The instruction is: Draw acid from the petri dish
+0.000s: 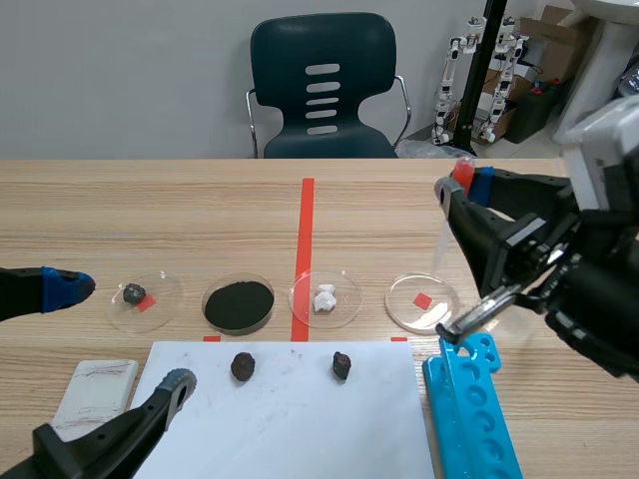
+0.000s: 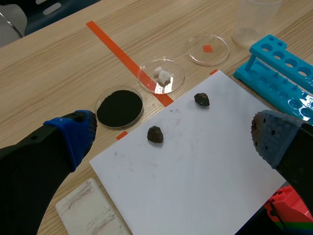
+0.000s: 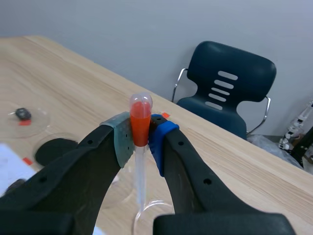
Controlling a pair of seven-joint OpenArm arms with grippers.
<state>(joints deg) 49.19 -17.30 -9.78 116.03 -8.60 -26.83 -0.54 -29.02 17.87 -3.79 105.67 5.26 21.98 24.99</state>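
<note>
Right hand pinching clear pipette with orange-red bulb, long axis near vertical, tip down. Clear glass petri dish on tabletop directly beneath tip. Left hand spread, well apart, over white paper sheet.

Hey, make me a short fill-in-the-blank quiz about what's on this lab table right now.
The right gripper is shut on a ___ with an orange-red bulb.
The white sheet carries ___ dark lumps.
The left gripper is ___.
The test-tube rack is coloured ___.
Missing: dropper, two, open, blue.
</note>
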